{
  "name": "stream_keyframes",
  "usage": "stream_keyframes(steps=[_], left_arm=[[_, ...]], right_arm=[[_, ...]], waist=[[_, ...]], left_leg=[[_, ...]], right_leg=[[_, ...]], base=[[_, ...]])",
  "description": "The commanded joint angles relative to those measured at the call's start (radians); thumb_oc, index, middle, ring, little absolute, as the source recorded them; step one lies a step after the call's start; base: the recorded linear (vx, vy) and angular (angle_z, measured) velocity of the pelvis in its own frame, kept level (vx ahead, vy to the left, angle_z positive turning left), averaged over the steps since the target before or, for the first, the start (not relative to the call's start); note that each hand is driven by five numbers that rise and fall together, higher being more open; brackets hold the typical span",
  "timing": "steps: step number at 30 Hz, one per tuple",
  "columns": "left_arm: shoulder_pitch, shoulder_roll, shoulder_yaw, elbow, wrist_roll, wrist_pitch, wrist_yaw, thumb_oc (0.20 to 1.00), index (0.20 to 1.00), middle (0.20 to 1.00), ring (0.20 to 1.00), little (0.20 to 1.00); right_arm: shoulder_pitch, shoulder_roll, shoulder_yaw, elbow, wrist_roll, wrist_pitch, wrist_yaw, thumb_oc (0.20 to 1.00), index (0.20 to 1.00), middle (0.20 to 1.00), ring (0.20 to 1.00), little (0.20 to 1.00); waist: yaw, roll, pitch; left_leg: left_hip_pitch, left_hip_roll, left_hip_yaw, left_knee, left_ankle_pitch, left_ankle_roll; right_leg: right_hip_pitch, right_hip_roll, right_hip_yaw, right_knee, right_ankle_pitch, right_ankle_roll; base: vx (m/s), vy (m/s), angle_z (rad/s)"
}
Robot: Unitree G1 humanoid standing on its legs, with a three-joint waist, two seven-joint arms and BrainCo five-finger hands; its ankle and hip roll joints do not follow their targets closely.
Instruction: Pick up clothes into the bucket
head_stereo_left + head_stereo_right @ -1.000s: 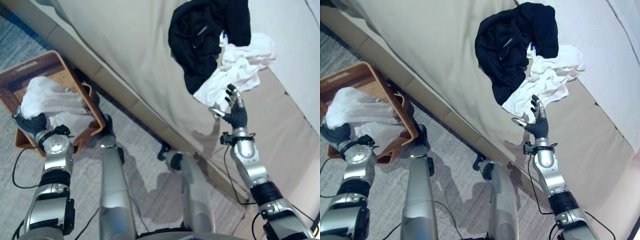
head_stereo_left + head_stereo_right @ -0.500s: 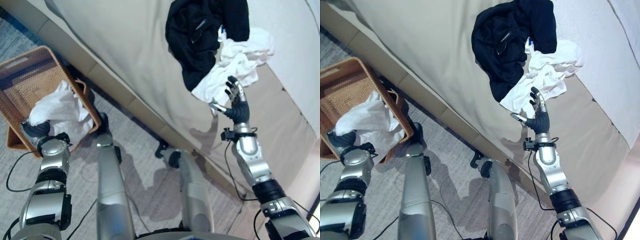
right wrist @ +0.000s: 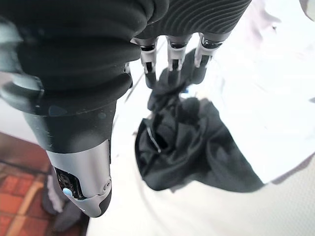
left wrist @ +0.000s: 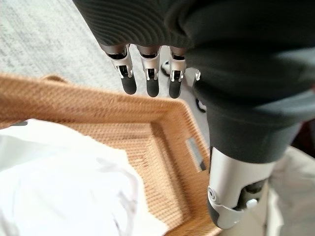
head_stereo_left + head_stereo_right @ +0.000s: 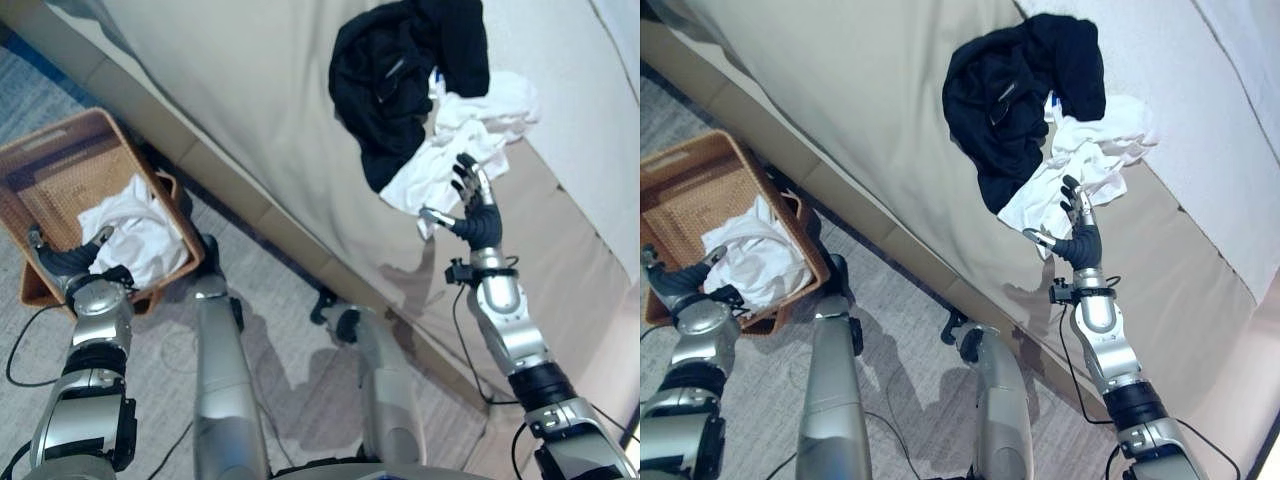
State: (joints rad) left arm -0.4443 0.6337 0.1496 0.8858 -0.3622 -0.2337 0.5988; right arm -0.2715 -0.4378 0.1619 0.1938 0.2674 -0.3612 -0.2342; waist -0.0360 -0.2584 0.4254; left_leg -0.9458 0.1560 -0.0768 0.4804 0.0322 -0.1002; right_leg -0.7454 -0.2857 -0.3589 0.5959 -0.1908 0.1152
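Woven wicker basket [image 5: 60, 170] on the floor [image 5: 290, 340] beside the bed [image 5: 250, 90], holding a crumpled white cloth [image 5: 140, 235] against its near side wall. Left robot hand [image 5: 62, 258] poised over the basket's near rim, fingers [image 4: 147, 83] straight and apart from the thumb, clasping nothing, just clear of the white cloth. On the bed, a black garment [image 5: 400, 70] heaped near the mattress edge, partly overlapping a rumpled white garment [image 5: 470, 130] that spreads beside and under it. Right robot hand [image 5: 475, 215] raised at the bed's edge, fingers spread and relaxed, thumb out to the side, fingertips at the lower fringe of the white garment; contact hard to tell. Seen from the right wrist, black garment lying just past the straight fingers [image 3: 170, 66], bunched into folds on the pale bedding.
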Motion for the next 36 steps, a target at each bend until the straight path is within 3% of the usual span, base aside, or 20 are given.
stream_keyframes(steps=[1, 5, 9, 13, 16, 20, 23, 31, 34, 36], left_arm=[[0.064, -0.004, 0.051, -0.032, 0.042, -0.079, 0.007, 1.0, 1.0, 1.0, 1.0, 1.0], [0.113, -0.02, 0.089, -0.115, 0.058, -0.111, 0.029, 1.0, 1.0, 1.0, 1.0, 1.0], [0.208, -0.07, 0.09, -0.316, 0.114, -0.167, 0.023, 1.0, 1.0, 1.0, 1.0, 1.0], [0.28, -0.14, 0.061, -0.49, 0.034, -0.255, -0.104, 1.0, 1.0, 1.0, 1.0, 1.0], [0.333, -0.163, 0.031, -0.564, 0.006, -0.268, -0.194, 1.0, 1.0, 1.0, 1.0, 1.0], [0.375, -0.192, -0.032, -0.649, -0.092, -0.271, -0.345, 1.0, 1.0, 1.0, 1.0, 1.0], [0.397, -0.236, -0.104, -0.681, -0.154, -0.246, -0.449, 1.0, 1.0, 1.0, 1.0, 1.0], [0.449, -0.268, -0.221, -0.681, -0.174, -0.189, -0.578, 1.0, 1.0, 1.0, 1.0, 1.0], [0.455, -0.281, -0.244, -0.652, -0.169, -0.173, -0.594, 1.0, 1.0, 1.0, 1.0, 1.0], [0.469, -0.288, -0.239, -0.653, -0.186, -0.165, -0.602, 1.0, 1.0, 1.0, 1.0, 1.0]], right_arm=[[0.031, -0.021, -0.075, -0.001, 0.012, -0.042, -0.002, 1.0, 1.0, 1.0, 1.0, 1.0], [0.064, -0.017, -0.1, 0.024, -0.007, -0.035, -0.004, 1.0, 1.0, 1.0, 1.0, 1.0], [0.102, -0.01, -0.143, 0.055, -0.02, -0.022, -0.008, 1.0, 1.0, 1.0, 1.0, 1.0], [0.149, 0.0, -0.189, 0.089, -0.01, -0.014, 0.011, 1.0, 1.0, 1.0, 1.0, 1.0], [0.18, 0.009, -0.202, 0.108, -0.02, -0.007, 0.031, 1.0, 1.0, 1.0, 1.0, 1.0], [0.172, 0.04, -0.197, 0.156, -0.036, 0.008, 0.034, 1.0, 1.0, 1.0, 1.0, 1.0], [0.197, 0.066, -0.192, 0.165, -0.047, 0.019, 0.057, 1.0, 1.0, 1.0, 1.0, 1.0], [0.23, 0.083, -0.154, 0.132, -0.12, 0.042, 0.076, 1.0, 1.0, 1.0, 1.0, 1.0], [0.208, 0.077, -0.107, 0.101, -0.13, 0.052, 0.098, 1.0, 1.0, 1.0, 1.0, 1.0], [0.187, 0.07, -0.071, 0.078, -0.13, 0.061, 0.108, 1.0, 1.0, 1.0, 1.0, 1.0]], waist=[[-0.002, 0.042, -0.063], [0.014, 0.053, -0.07], [0.035, 0.075, -0.083], [0.046, 0.095, -0.091], [0.047, 0.105, -0.094], [0.071, 0.116, -0.093], [0.035, 0.13, -0.132], [-0.023, 0.152, -0.217], [-0.039, 0.163, -0.245], [-0.034, 0.171, -0.245]], left_leg=[[0.03, 0.024, -0.025, 0.063, -0.092, 0.041], [0.121, 0.012, -0.007, -0.013, -0.072, 0.037], [0.228, -0.007, 0.009, -0.079, -0.064, 0.04], [0.339, -0.032, 0.04, -0.135, -0.033, 0.055], [0.437, -0.031, 0.069, -0.157, -0.046, 0.062], [0.591, 0.008, 0.153, -0.185, -0.071, 0.059], [0.689, 0.01, 0.184, -0.261, -0.051, 0.049], [0.816, 0.037, 0.246, -0.315, -0.043, 0.034], [0.857, 0.079, 0.269, -0.276, -0.059, 0.019], [0.851, 0.12, 0.254, -0.141, -0.011, 0.002]], right_leg=[[0.008, -0.018, 0.011, -0.087, 0.188, 0.078], [0.096, -0.024, 0.007, -0.156, 0.215, 0.091], [0.196, -0.036, 0.011, -0.223, 0.241, 0.104], [0.308, -0.062, 0.011, -0.301, 0.304, 0.104], [0.37, -0.071, 0.019, -0.314, 0.329, 0.112], [0.466, -0.097, -0.086, -0.328, 0.339, 0.117], [0.539, -0.068, -0.042, -0.409, 0.336, 0.117], [0.595, -0.021, 0.022, -0.44, 0.298, 0.101], [0.627, 0.023, 0.067, -0.443, 0.255, 0.081], [0.661, 0.072, 0.099, -0.452, 0.23, 0.047]], base=[[0.0, 0.0, 0.0], [0.05, 0.022, 0.02], [0.07, 0.041, 0.08], [0.04, 0.09, 0.0], [0.12, 0.093, -0.04], [0.06, 0.063, -0.54], [0.1, -0.03, -0.72], [0.09, -0.077, -0.29], [0.13, -0.179, -0.47], [0.1, -0.18, -0.6]])
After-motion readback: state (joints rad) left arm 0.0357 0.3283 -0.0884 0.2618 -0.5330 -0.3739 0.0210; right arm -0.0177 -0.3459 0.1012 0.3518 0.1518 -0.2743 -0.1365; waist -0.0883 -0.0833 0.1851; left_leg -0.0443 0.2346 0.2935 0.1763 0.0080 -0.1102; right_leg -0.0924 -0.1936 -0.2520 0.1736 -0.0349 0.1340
